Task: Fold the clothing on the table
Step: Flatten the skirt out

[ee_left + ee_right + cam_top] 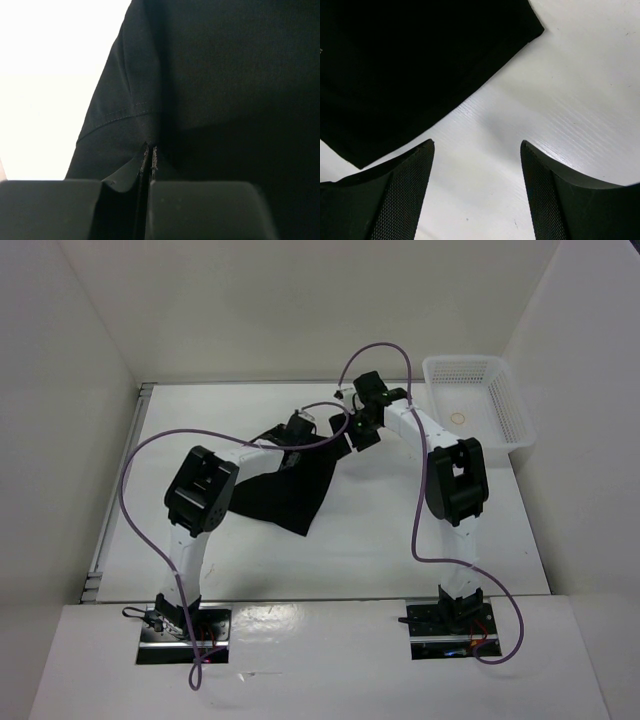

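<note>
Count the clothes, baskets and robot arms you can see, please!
Black clothing: 1
White basket: 1
Robot arms, left and right: 2
Total: 4

Plain black clothing (285, 490) with no print, only a line of black stitching along a hem, tone on tone. The table (350, 550) is white, and up close its surface shows faint parallel ribbing. The walls (300, 300) are white too. A white mesh basket (515, 415), its sides a grid of small holes, has a thin tan ring (457, 419) inside. The arms (187, 552) are white with black joint housings, and the cables (128, 490) are purple. The left gripper (149, 152) is matte black. The right gripper (477, 145) is black as well — its pads (405, 200) carry a fine crosshatch texture.
</note>
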### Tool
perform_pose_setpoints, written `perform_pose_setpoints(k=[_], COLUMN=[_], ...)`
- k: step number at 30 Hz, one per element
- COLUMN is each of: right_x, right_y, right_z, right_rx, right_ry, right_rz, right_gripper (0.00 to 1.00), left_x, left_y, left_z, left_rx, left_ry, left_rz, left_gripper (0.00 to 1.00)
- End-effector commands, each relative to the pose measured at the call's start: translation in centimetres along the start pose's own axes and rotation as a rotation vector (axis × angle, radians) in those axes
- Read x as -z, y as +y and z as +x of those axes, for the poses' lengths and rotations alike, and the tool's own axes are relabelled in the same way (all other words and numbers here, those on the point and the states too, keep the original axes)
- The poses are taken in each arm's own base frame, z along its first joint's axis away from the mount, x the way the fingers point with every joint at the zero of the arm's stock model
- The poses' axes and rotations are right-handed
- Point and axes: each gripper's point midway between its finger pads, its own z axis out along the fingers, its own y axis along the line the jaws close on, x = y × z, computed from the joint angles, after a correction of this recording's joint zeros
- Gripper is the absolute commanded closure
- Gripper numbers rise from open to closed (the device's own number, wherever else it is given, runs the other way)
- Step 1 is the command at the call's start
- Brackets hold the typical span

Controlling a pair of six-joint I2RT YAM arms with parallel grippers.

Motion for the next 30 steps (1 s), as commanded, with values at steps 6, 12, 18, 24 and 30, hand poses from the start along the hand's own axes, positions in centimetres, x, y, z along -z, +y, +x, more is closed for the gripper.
perform_pose_setpoints(k=[6, 12, 18, 24, 30], right_x=[1.0, 1.4, 1.4, 1.2, 1.0], right_y=[0.3, 0.5, 0.6, 0.6, 2.3], right_z=[-1.1, -1.3, -1.3, -0.9, -1.6], right_rx=[0.003, 0.016, 0.016, 0.013, 0.067], right_ry=[-0.057, -0.067, -0.067, -0.058, -0.065], right_rz=[-0.025, -0.034, -0.043, -0.044, -0.034], right_gripper=[0.27, 0.27, 0.27, 0.26, 0.26], left_x=[2.8, 0.9, -2.3, -5.0, -5.8], left_y=[9.2, 17.5, 24.5, 29.0, 30.0], left_z=[-4.9, -5.0, -4.3, -1.7, 2.1], left_rx=[0.025, 0.037, 0.085, 0.178, 0.273], left_ry=[-0.101, -0.153, -0.163, -0.136, -0.061], left_rz=[-0.067, -0.166, -0.271, -0.315, -0.261], left_gripper=[1.0, 1.0, 0.88, 0.18, 0.03])
